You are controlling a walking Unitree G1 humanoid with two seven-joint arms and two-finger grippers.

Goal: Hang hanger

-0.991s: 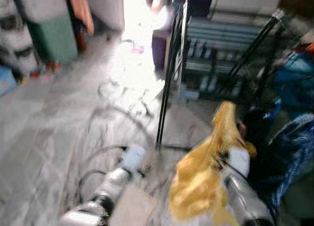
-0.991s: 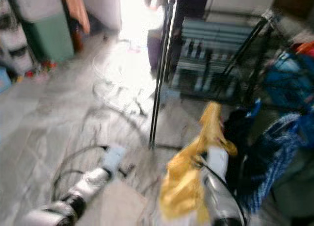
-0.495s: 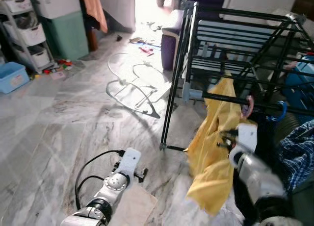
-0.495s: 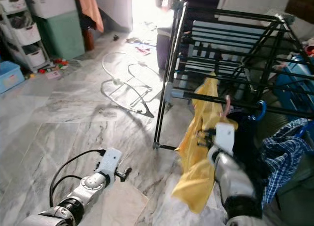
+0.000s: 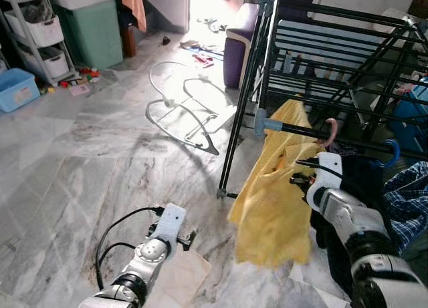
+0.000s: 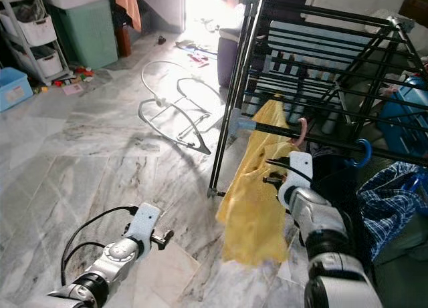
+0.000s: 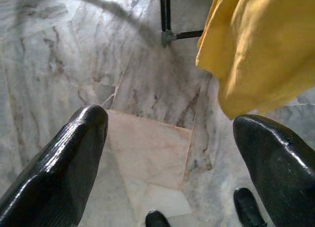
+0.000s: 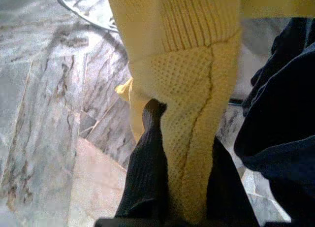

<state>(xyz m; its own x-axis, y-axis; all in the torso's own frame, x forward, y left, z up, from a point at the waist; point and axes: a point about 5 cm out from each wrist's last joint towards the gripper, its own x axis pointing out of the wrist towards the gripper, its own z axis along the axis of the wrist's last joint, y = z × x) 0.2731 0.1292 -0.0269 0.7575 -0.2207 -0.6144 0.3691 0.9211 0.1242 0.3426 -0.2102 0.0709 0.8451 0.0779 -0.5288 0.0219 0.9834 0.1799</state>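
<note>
Right wrist view: right hand [image 8: 184,187] clamps 1 yellow garment [image 8: 197,89]

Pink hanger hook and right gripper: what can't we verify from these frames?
- Hanger body: covered by the yellow garment; just the pink hook shows, eye views.
- Hook seated on the rack bar: too small to tell.
- Right gripper: fingers clamp knit fabric; whether hanger sits inside is hidden, wrist view.

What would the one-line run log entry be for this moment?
right gripper: shut on yellow knit garment | pink hanger hook: over black drying rack rail | left gripper: open, idle over marble floor
</note>
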